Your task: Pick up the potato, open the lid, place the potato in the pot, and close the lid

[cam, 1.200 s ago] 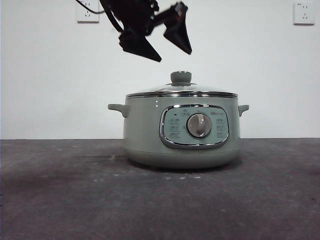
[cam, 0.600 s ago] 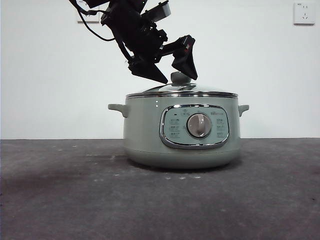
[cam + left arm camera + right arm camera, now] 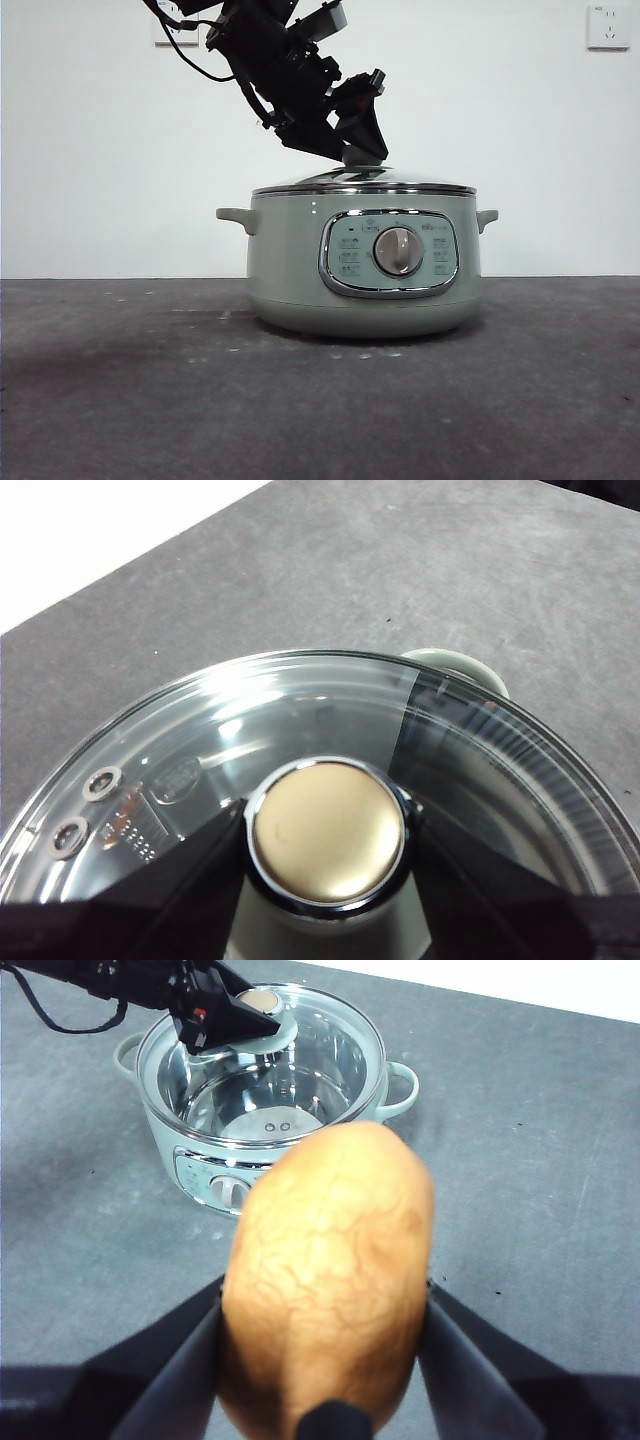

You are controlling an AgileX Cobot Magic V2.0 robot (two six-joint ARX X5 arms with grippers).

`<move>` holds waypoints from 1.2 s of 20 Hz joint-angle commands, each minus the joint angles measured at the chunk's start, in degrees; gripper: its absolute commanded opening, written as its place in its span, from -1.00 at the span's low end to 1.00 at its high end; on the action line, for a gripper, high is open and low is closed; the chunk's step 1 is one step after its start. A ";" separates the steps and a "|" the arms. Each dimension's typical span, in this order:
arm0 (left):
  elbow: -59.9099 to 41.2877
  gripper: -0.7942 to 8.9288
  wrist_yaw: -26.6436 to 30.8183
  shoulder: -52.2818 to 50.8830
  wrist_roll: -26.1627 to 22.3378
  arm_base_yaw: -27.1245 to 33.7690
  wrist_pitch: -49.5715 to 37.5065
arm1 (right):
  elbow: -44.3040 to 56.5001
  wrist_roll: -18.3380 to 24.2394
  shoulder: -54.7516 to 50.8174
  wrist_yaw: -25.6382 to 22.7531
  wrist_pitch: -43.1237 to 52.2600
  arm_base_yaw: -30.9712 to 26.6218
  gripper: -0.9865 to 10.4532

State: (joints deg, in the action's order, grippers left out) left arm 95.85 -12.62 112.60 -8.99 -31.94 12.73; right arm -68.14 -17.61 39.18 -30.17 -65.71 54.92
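black left gripper [image 3: 352, 150] comes in from upper left, its 2 jaws pinching the green knob of the clear glass lid [image 3: 363, 180], which sits on the wide sage-green pot [image 3: 290, 255]. right gripper [image 3: 322, 1360] clamps the orange-brown potato [image 3: 328, 1270], held up well apart from the pot.

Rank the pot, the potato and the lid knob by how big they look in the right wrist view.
1. potato, held close to the camera, so its apparent size is misleading
2. pot
3. lid knob, partly behind the left gripper
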 commanded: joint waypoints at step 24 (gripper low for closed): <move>5.60 -0.85 0.22 -20.26 -0.17 6.34 15.58 | -0.22 7.58 6.47 0.26 12.87 0.15 -0.85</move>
State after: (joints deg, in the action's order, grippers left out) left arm 100.42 -12.38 93.12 -8.99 -25.96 30.09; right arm -68.16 -11.88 45.52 -29.98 -53.19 54.92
